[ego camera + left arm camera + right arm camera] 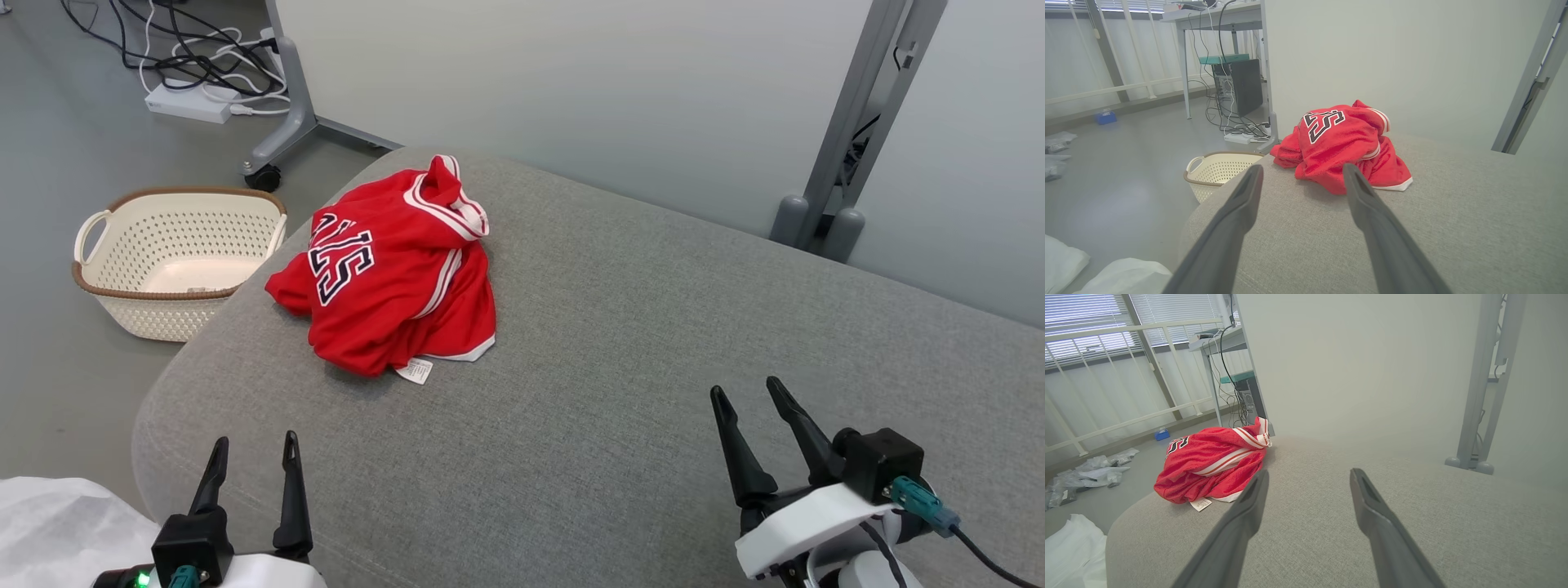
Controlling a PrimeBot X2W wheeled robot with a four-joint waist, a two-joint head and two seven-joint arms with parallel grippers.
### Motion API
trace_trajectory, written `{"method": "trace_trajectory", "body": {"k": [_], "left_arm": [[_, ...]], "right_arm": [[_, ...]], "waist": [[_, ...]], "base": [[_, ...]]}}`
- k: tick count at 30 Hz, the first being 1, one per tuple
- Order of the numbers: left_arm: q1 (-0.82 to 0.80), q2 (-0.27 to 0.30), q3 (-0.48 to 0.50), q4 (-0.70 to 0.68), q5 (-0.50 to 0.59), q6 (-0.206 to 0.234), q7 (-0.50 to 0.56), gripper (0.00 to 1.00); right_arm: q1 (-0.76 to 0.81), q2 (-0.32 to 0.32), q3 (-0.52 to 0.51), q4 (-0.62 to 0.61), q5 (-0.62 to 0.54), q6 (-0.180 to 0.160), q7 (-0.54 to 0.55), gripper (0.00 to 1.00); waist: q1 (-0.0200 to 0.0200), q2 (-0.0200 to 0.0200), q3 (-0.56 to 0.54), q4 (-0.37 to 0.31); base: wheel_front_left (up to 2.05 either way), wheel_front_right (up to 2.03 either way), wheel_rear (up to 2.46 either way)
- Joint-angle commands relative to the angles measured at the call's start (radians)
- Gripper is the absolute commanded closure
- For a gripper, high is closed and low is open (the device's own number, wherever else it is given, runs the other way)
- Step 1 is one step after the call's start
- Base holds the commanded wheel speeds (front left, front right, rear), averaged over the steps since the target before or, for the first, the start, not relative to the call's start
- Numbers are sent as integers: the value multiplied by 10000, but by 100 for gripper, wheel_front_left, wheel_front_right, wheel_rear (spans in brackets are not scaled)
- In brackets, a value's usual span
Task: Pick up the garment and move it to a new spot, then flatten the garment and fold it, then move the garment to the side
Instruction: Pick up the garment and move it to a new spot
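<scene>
The garment [392,269] is a red jersey with white trim and dark lettering, lying crumpled near the far left corner of the grey cushioned surface [620,343]. A white label sticks out at its near edge. My left gripper [255,451] hovers open at the near left edge, well short of the jersey. My right gripper [744,390] is open at the near right, far from it. From the left wrist the garment [1341,143] lies just beyond my open left gripper [1303,171]. In the right wrist view the garment [1212,465] sits left of my open right gripper [1309,476].
A cream laundry basket [175,257] stands on the floor left of the cushion. Cables and a power strip [192,102] lie by a wheeled stand leg. A grey partition wall [571,90] backs the cushion. White fabric [57,523] lies at the near left.
</scene>
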Motion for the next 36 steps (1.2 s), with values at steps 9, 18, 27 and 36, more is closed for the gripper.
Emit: {"method": "trace_trajectory", "body": {"k": [9, 18, 27, 36], "left_arm": [[153, 35, 130, -333, -189, 269, -32, 0], [61, 35, 133, -331, -308, 337, -32, 0], [-232, 32, 324, -229, -554, 56, -32, 0], [-1512, 314, 591, 443, -132, -978, -31, 0]], "right_arm": [[-519, -76, 416, 339, 89, 19, -18, 0], [-485, -74, 315, 440, 21, 19, -18, 0], [-245, -74, 24, 288, -273, 19, -18, 0], [-139, -78, -256, -99, -1029, 19, -16, 0]], "waist": [[0, -1, 216, 164], [0, -1, 157, 114], [0, -1, 141, 97], [0, -1, 480, 81]], "base": [[0, 0, 0], [0, 0, 0], [0, 0, 0], [0, 0, 0]]}}
